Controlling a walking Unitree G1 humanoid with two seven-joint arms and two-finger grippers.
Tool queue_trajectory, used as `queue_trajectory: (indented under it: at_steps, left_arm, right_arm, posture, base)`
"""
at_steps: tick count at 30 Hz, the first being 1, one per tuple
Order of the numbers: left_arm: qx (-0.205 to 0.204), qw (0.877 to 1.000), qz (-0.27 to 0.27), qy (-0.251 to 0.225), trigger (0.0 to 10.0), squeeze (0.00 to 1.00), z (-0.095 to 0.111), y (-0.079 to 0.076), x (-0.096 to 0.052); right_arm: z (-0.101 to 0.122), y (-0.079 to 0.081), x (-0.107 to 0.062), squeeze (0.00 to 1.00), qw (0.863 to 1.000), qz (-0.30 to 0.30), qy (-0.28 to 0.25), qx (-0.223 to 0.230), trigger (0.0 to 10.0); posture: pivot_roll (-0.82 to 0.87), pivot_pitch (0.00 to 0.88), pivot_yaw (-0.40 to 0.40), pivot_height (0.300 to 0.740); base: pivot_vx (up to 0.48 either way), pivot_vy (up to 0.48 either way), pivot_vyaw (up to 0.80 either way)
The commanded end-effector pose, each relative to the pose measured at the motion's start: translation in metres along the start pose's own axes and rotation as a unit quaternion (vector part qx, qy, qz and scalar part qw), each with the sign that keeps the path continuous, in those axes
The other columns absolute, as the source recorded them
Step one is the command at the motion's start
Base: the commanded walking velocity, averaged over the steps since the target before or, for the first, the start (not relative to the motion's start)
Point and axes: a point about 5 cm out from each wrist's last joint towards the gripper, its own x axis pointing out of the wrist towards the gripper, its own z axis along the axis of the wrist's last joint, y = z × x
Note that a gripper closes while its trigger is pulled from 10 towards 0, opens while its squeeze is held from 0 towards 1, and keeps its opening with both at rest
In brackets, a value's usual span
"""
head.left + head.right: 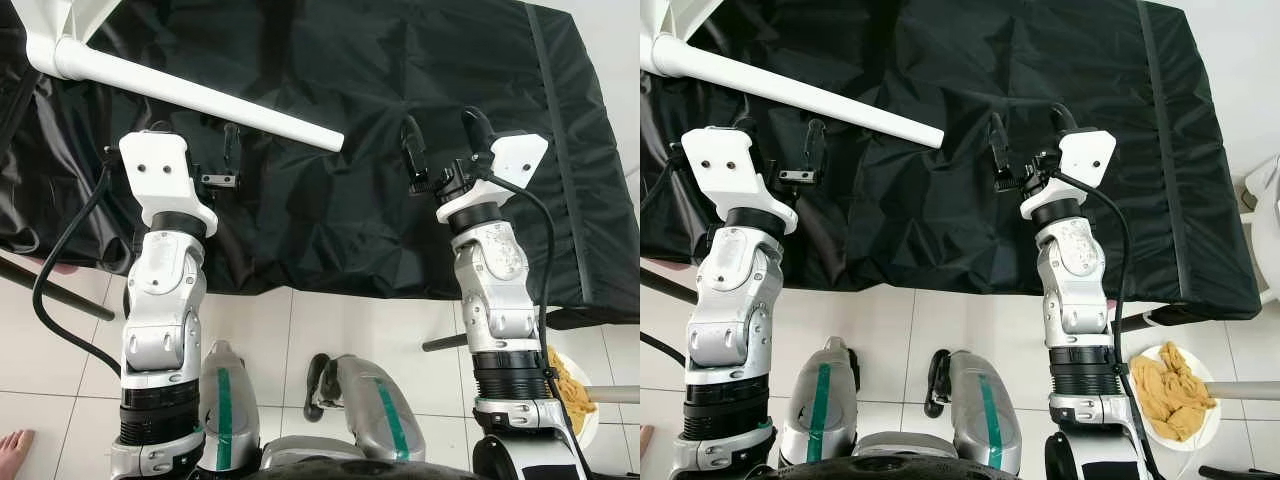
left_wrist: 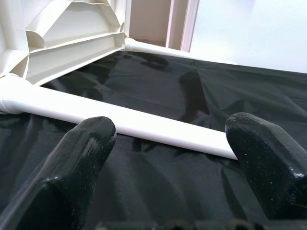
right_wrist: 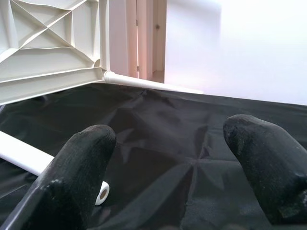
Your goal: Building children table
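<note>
Right wrist view shows the table leg's (image 3: 29, 165) hollow end beside the spread right claw (image 3: 180, 179).

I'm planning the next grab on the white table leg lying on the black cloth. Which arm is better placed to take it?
Probably left. The left gripper hovers open just short of the table leg, which crosses between its fingers in the wrist view. The right gripper, also open, sits beyond the leg's free end.

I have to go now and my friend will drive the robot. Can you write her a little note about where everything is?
Left hand: open, empty, over the black cloth, just short of the white table leg.
Right hand: open, empty, over the cloth, off to the side of the leg's free end.
The leg is already in the white tabletop, which lies on its side on the cloth; a second leg is in too.
Left: any other legs; I cannot see them.
</note>
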Motion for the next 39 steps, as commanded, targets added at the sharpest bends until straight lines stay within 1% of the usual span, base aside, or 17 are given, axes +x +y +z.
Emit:
queue_trajectory:
  at_steps: [1,24,25,26,27,30,31,32,33,34,35,36,37,38,39]
  left_arm:
    - [-0.003,1.0,0.012,0.003,10.0,0.0,-0.0024,-0.0004,-0.0005]
    - [-0.005,1.0,0.007,0.009,10.0,0.0,-0.0037,-0.0023,-0.002]
    - [-0.055,0.998,0.01,0.019,10.0,0.0,-0.0024,-0.0027,-0.0006]
    - [-0.092,0.995,0.01,0.027,10.0,0.0,-0.0013,-0.0035,0.0003]
    - [-0.187,0.981,0.024,0.038,10.0,0.0,-0.0002,-0.0042,0.0017]
    - [-0.187,0.981,0.024,0.038,10.0,0.0,-0.0002,-0.0042,0.0017]
    - [-0.264,0.963,0.036,0.044,10.0,0.0,0.0005,-0.0054,0.002]
    - [-0.32,0.945,0.046,0.046,10.0,0.0,0.0009,-0.0069,0.0011]
    - [-0.32,0.945,0.046,0.046,10.0,0.0,0.0009,-0.0069,0.0011]
    - [-0.376,0.923,0.062,0.046,10.0,0.0,0.001,-0.0079,-0.0004]
    - [-0.376,0.923,0.062,0.046,10.0,0.0,0.001,-0.0079,-0.0004]
    - [-0.391,0.917,0.069,0.044,10.0,0.0,0.0015,-0.0074,-0.0014]
    - [-0.391,0.917,0.069,0.044,10.0,0.0,0.0015,-0.0074,-0.0014]
    - [-0.404,0.911,0.075,0.04,10.0,0.0,0.0025,-0.0065,-0.0014]
    - [-0.404,0.911,0.075,0.04,10.0,0.0,0.0025,-0.0065,-0.0014]
  right_arm:
    - [-0.0004,-0.0047,0.0,0.0,1.0,-0.004,-0.001,-0.003,10.0]
    - [0.0007,-0.0078,0.0003,0.0,1.0,-0.005,-0.003,-0.007,10.0]
    - [0.0011,-0.0082,0.0002,0.0,1.0,-0.006,-0.003,-0.008,10.0]
    - [0.0014,-0.0085,0.0001,0.0,1.0,-0.006,-0.003,-0.008,10.0]
    - [0.0019,-0.009,-0.0001,0.0,1.0,-0.007,-0.004,-0.009,10.0]
    - [0.0019,-0.009,-0.0001,0.0,1.0,-0.007,-0.004,-0.009,10.0]
    - [0.0024,-0.0096,-0.0005,0.0,1.0,-0.008,-0.004,-0.01,10.0]
    - [0.0028,-0.01,-0.0008,0.0,1.0,-0.009,-0.004,-0.01,10.0]
    - [0.0028,-0.01,-0.0008,0.0,1.0,-0.009,-0.004,-0.01,10.0]
    - [0.0031,-0.0102,-0.0016,0.0,1.0,-0.009,-0.004,-0.01,10.0]
    - [0.0031,-0.0102,-0.0016,0.0,1.0,-0.009,-0.004,-0.01,10.0]
    - [0.0032,-0.0099,-0.0024,0.0,1.0,-0.01,-0.004,-0.01,10.0]
    - [0.0032,-0.0099,-0.0024,0.0,1.0,-0.01,-0.004,-0.01,10.0]
    - [0.0033,-0.0095,-0.0031,0.0,1.0,-0.011,-0.004,-0.01,10.0]
    - [0.0033,-0.0095,-0.0031,0.0,1.0,-0.011,-0.004,-0.01,10.0]
  posture:
    - [0.15,0.052,-0.13,0.74]
    - [0.15,0.058,-0.134,0.74]
    - [0.15,0.066,-0.132,0.74]
    - [0.15,0.066,-0.132,0.74]
    - [0.14,0.07,-0.13,0.74]
    - [0.14,0.07,-0.13,0.74]
    - [0.14,0.075,-0.129,0.74]
    - [0.14,0.081,-0.128,0.74]
    - [0.14,0.081,-0.128,0.74]
    - [0.14,0.083,-0.127,0.74]
    - [0.14,0.083,-0.127,0.74]
    - [0.14,0.084,-0.125,0.74]
    - [0.14,0.084,-0.125,0.74]
    - [0.14,0.088,-0.124,0.74]
    - [0.14,0.088,-0.124,0.74]
  base:
    - [0.0,0.0,0.0]
    - [0.0,0.0,0.0]
    - [0.0,0.0,0.0]
    - [0.0,0.0,0.0]
    - [0.0,0.0,0.0]
    - [0.0,0.0,0.0]
    - [0.0,0.0,0.0]
    - [0.0,0.0,0.0]
    - [0.0,0.0,0.0]
    - [0.0,0.0,0.0]
    - [0.0,0.0,0.0]
    - [0.0,0.0,0.0]
    - [0.0,0.0,0.0]
    - [0.0,0.0,0.0]
    - [0.0,0.0,0.0]
